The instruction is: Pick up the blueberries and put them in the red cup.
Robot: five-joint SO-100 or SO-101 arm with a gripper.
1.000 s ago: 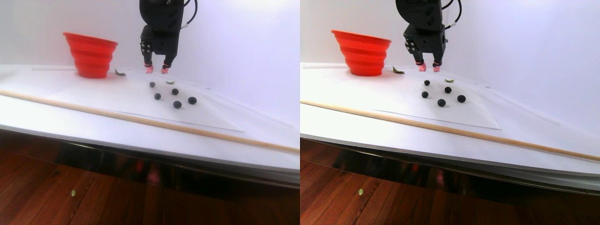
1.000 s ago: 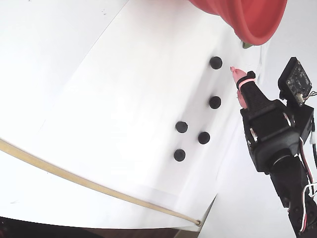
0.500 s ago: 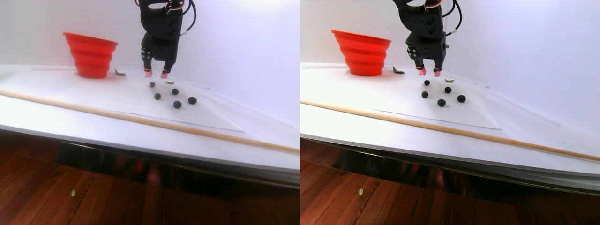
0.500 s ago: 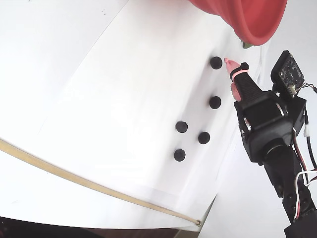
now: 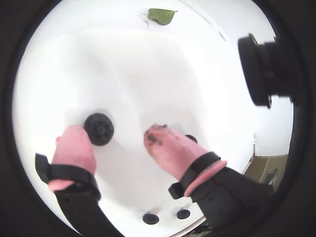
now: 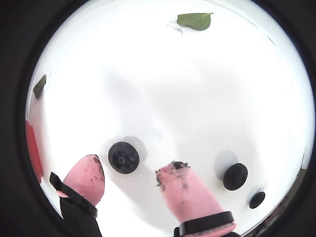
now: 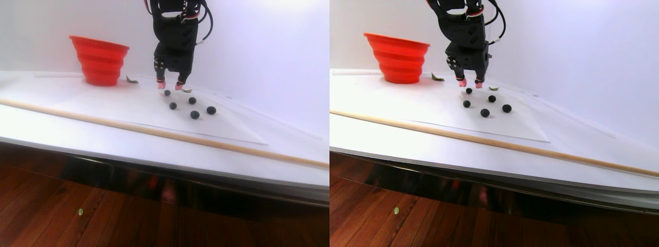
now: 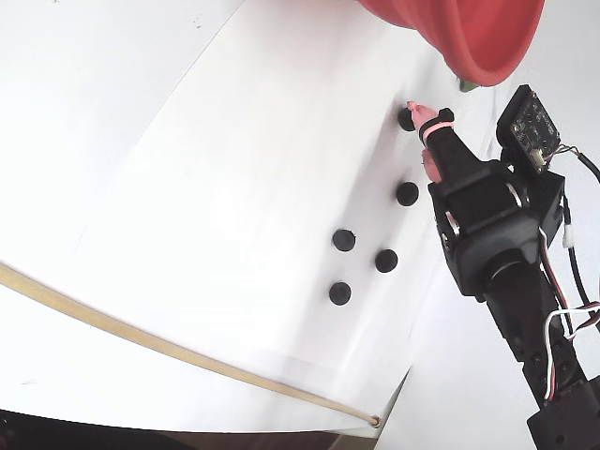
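Note:
Several dark blueberries point(image 7: 194, 115) lie loose on a white sheet in the stereo pair view and the fixed view point(image 8: 344, 240). My gripper point(image 7: 170, 86) hangs open, low over the berry nearest the red cup point(image 7: 100, 62). In both wrist views that berry point(image 5: 99, 129) point(image 6: 123, 157) lies on the sheet just ahead of the gap and close to the left pink fingertip point(image 5: 74, 140); nothing is pinched. The gripper point(image 5: 116, 136) point(image 6: 132, 170) point(image 8: 421, 134) has smudged pink pads. In the fixed view one fingertip overlaps that berry point(image 8: 403, 120). The cup point(image 8: 469, 33) stands upright beyond it.
A long wooden stick point(image 7: 154, 132) point(image 8: 141, 337) crosses the table nearer the front edge. Green leaves lie near the cup point(image 7: 131, 80) and past the berries point(image 5: 160, 16) point(image 6: 195, 20). A black camera module point(image 5: 266, 69) juts in at the right.
The gripper has come down and shifted away from the wall towards the berry nearest the cup. Its jaws stay open. The berries and cup have not moved.

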